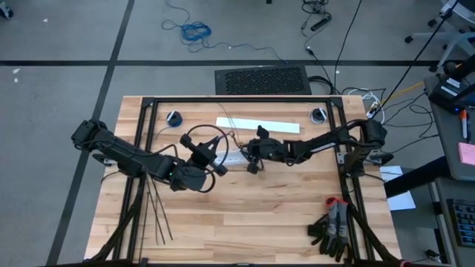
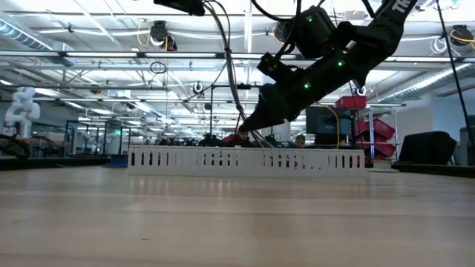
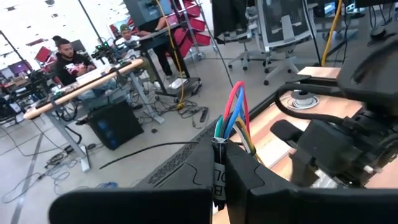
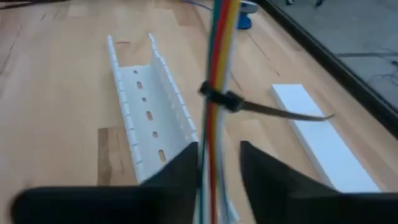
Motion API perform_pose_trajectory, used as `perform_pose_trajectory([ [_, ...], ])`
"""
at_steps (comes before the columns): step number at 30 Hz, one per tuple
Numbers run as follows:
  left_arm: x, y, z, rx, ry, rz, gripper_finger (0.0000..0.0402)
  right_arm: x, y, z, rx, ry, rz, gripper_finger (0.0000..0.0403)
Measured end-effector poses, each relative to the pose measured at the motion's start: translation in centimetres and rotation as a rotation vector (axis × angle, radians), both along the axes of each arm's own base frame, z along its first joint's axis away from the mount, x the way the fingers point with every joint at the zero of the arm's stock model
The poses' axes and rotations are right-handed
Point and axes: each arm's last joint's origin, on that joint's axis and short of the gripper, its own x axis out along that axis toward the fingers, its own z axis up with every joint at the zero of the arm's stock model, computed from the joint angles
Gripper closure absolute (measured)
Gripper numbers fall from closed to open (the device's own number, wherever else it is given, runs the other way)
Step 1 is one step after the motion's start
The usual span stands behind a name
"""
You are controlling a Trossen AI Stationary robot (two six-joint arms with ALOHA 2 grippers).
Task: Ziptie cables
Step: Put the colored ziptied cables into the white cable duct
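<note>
While one ziptie point(image 4: 225, 99) binds cables point(image 4: 217, 56), three zipties point(image 1: 157, 215) lie spare.

A white slotted duct point(image 2: 245, 159) is seen lying across the desk point(image 2: 237, 222); a dark arm point(image 2: 326, 63) is angled down behind it

I count one wire bundle point(image 4: 217, 56) with one ziptie point(image 4: 261, 107) on it, three loose zipties point(image 1: 156, 211), one slotted duct point(image 4: 146, 112), one white cover strip point(image 1: 257, 126).

Left claw point(image 1: 217, 157) clamped shut at table centre, right claw point(image 1: 251, 153) just beside it, fingers point(image 4: 180, 165) slightly parted
</note>
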Motion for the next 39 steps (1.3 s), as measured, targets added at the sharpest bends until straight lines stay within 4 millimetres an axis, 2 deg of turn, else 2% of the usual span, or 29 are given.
perform_pose_trajectory([
  [3,0.0,0.0,0.0,0.006,0.007,0.0,0.0389,-0.2,-0.2,-0.4,0.0,0.046,0.021,0.0386],
  [6,-0.1,-0.2,-0.1,0.03,0.035,0.001,0.0389,-0.6,-0.4,-0.9,0.018,0.115,0.005,0.0397],
  [11,-0.7,-0.5,-0.7,0.061,0.097,0.003,0.0389,-1.2,-0.4,-1.5,0.03,0.211,-0.029,0.04],
  [16,-1.4,-0.2,-1.2,0.049,0.119,0.021,0.0389,-1.3,-0.2,-1.7,0.027,0.235,-0.028,0.0401],
  [27,-4.0,0.8,-3.1,-0.077,0.193,0.061,0.0389,-1.9,-0.3,-2.2,0.011,0.309,-0.072,0.0403],
  [39,-6.0,1.6,-3.0,-0.202,0.308,0.047,0.0389,-2.1,-0.4,-2.6,0.008,0.339,-0.083,0.0402],
])
